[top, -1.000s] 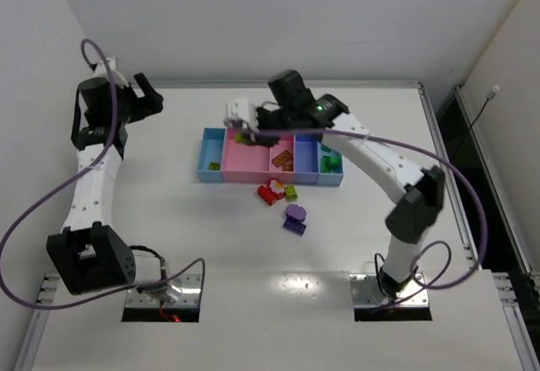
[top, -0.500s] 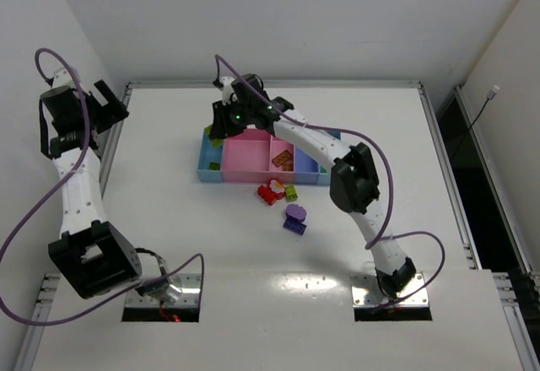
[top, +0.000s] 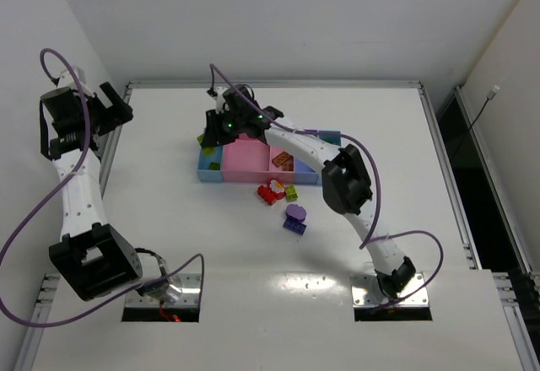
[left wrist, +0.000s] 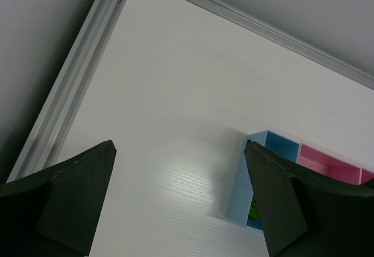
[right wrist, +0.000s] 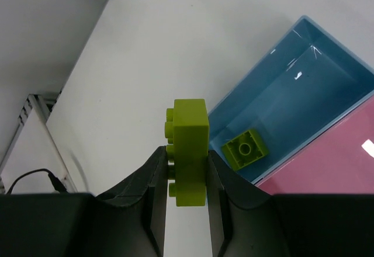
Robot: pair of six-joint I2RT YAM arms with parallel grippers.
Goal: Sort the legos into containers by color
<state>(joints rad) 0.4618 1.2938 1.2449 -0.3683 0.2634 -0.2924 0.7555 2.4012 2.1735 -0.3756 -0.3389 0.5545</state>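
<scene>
The light blue end bin is lying under my right gripper, which is pinching a yellow-green plastic lego brick, long axis along the fingers. That bin is holding a matching brick. My left gripper is hanging wide, well apart.
</scene>
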